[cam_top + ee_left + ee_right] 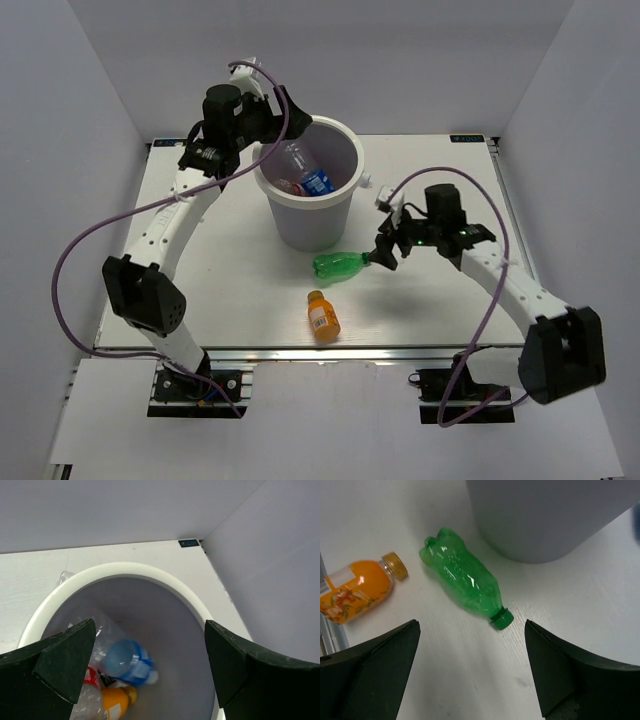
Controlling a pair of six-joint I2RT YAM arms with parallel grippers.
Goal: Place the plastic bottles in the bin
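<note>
Note that the left gripper (292, 122) hangs over the far-left rim of the bin (310, 228), its fingers spread wide and holding nothing. Inside the bin you can see a blue-label bottle (128, 662), an orange bottle (116, 700) and a clear bottle (292, 160). The right gripper (470, 675) is likewise wide and empty, just right of the cap of the green bottle (340, 266). That bottle lies on its side on the table (220, 280), just near of the bin. A second orange bottle (321, 315) lies nearer still.

The left tool (150, 650) hangs high with jaws wide apart, the right tool (470, 650) low, equally spread.
</note>
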